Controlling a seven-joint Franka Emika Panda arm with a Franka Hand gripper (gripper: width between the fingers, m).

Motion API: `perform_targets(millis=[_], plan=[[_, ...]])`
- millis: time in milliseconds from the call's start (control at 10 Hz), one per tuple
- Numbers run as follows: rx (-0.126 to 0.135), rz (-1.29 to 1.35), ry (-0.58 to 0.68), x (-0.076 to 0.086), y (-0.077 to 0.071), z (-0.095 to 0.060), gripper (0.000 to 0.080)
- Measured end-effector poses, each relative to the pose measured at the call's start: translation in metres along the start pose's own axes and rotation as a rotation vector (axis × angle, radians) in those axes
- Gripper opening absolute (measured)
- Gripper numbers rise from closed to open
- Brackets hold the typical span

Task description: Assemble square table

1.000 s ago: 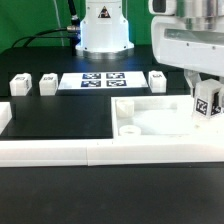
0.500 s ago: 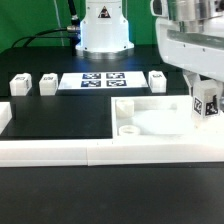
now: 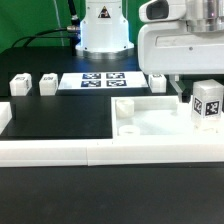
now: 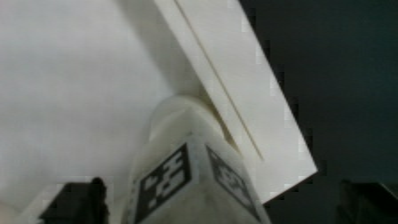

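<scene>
Exterior view: short white leg (image 3: 207, 102) w/ b&w tags, upright on tabletop (image 3: 150, 120) corner, long axis vertical, btwn gripper (image 4: 222, 205) fingers (image 4: 79, 200); fingers spread, gripping nothing.

Leg (image 3: 207, 103) upright on tabletop (image 3: 150, 125)

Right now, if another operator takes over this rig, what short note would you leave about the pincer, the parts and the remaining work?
Pincer: open, its fingers on either side of the standing leg without touching it.
Parts: that leg is upright at a corner of the tabletop, on the exterior view's right. Three loose legs sit on the black table behind.
Done: one leg placed; tightness cannot be judged.
Left: three legs.
</scene>
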State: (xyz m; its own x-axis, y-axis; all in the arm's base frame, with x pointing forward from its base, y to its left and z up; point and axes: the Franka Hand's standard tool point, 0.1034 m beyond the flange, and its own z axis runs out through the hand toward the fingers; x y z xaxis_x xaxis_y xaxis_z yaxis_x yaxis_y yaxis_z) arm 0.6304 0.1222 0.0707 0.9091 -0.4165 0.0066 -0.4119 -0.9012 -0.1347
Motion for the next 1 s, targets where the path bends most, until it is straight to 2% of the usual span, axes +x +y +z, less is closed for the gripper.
perform_targets(millis=[100,200,500,600,700,800,1000], plan=[[-0.041,-0.307,0.009,0.0058,-0.0024,-0.0024,0.0648],[-0.047,-0.464,0.016,0.0071,-0.0071,-0.004,0.0648],[-0.045,-0.443,0.017,0.0073,-0.0066,-0.0035,0.0639],[-0.044,-0.397,0.018,0.0071,-0.0068,-0.0034,0.0451],[-0.043,-0.317,0.019,0.007,-0.0067,-0.0034,0.0451],[-0.047,-0.254,0.021,0.0089,-0.0031,-0.0035,0.0302],[-0.048,-0.076,0.026,0.0098,-0.0009,-0.0034,0.0302]])
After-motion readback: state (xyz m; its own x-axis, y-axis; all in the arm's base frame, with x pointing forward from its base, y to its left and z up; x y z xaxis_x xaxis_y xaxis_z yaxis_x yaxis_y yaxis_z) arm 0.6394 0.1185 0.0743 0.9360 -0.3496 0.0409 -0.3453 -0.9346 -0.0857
